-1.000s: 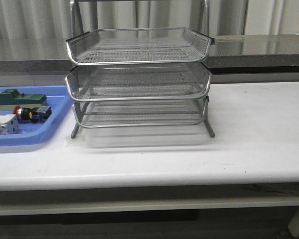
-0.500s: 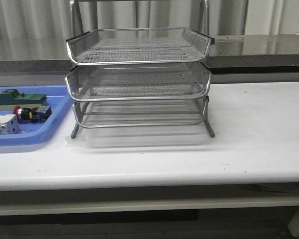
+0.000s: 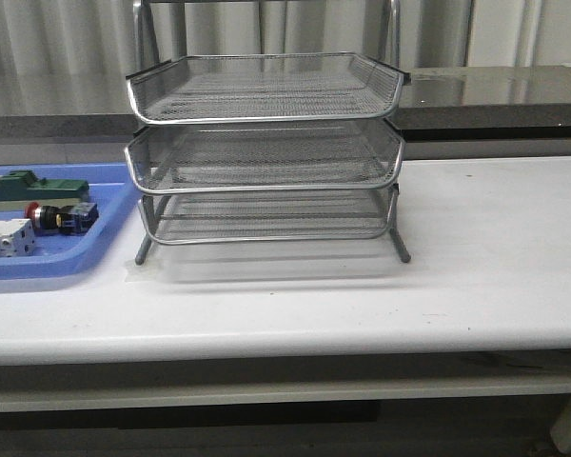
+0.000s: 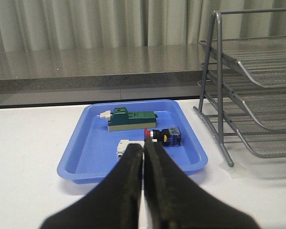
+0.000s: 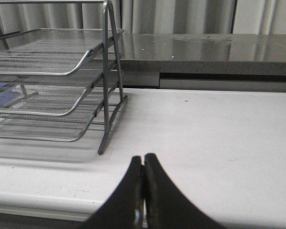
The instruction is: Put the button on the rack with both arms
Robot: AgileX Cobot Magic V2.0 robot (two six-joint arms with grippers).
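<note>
Lying in the blue tray (image 3: 52, 262), the button (image 3: 59, 218) sits left of the rack (image 3: 266, 152). Both the left gripper (image 4: 143, 149) and the right gripper (image 5: 143, 160) have their fingers pressed together, holding nothing.

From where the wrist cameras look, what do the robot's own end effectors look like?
Both look alike: the left end effector and the right end effector each show two matte black, smoothly curved fingers tapering to narrow tips. No cables, markings or arms show.
</note>
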